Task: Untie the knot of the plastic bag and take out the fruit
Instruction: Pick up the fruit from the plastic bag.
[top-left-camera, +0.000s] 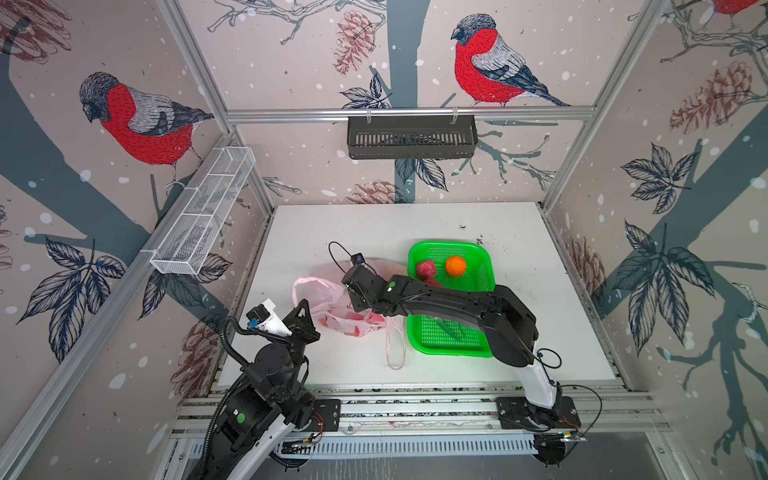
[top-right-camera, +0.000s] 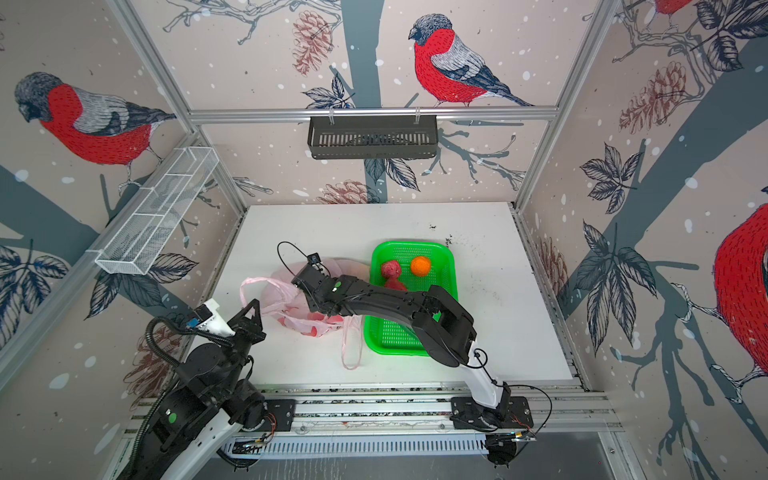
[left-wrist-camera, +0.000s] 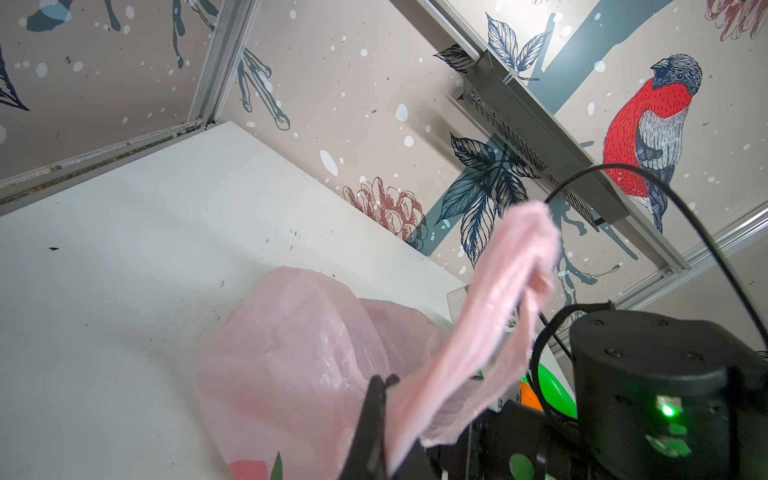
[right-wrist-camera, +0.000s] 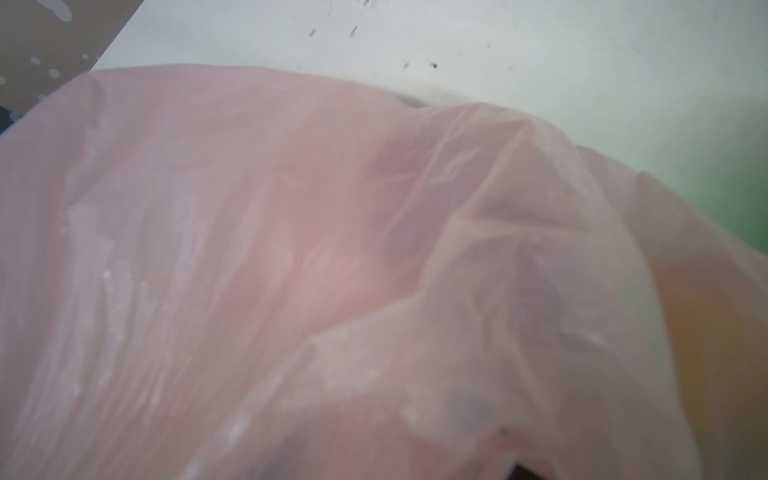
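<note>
Bright, even light; plastic bag blurred

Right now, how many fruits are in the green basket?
3: a bumpy red ball, an orange ball beside it, a magenta one half hidden under the right arm, which may cover more.

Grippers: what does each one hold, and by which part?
The left gripper is shut on the plastic bag, pinching one handle loop. The right gripper is at the bag, its tips hidden; a hold cannot be told.

right gripper tips hidden in plastic bag folds; bag contents blurred
</note>
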